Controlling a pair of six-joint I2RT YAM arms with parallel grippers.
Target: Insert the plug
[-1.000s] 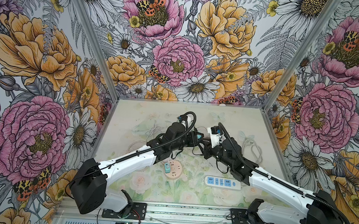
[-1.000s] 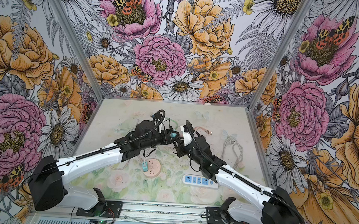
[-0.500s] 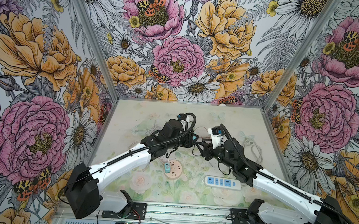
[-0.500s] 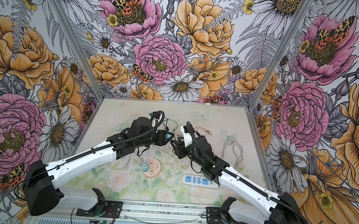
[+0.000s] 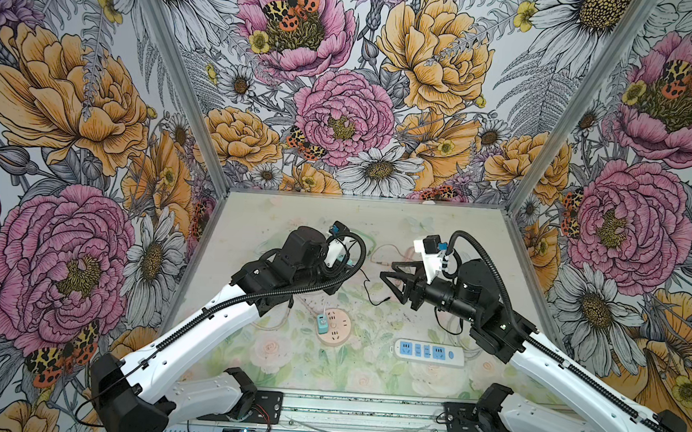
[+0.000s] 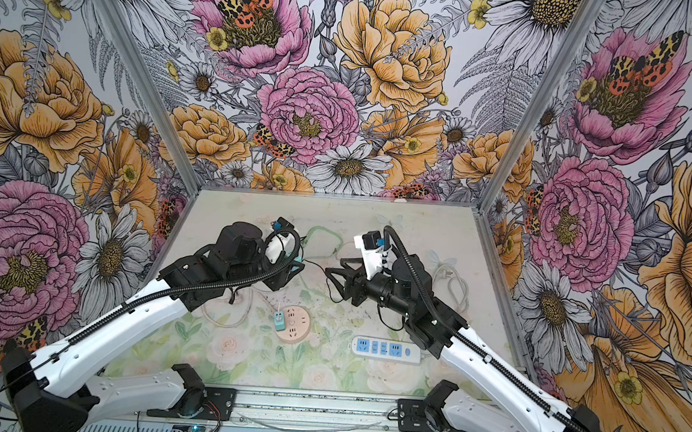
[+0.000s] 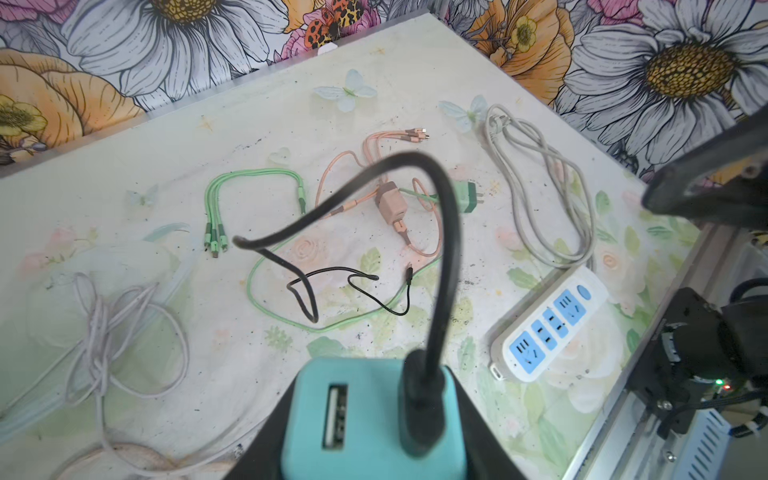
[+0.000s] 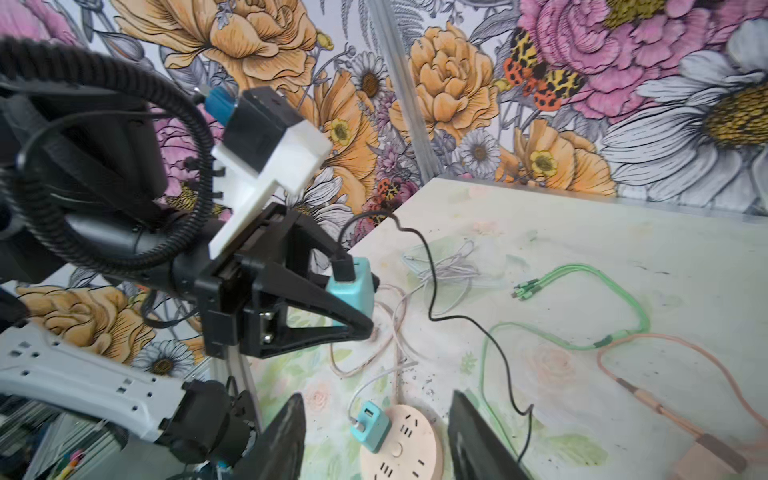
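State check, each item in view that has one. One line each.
left gripper: shut on teal charger
teal charger: held, black cable in one port, other port empty
right gripper: open, empty
round socket: small adapter plugged in
power strip: outlets empty
pink charger: unplugged, lying loose

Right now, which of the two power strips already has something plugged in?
The round pink strip: a small teal charger sits in one of its sockets. The long white strip with blue sockets has no plug in it.
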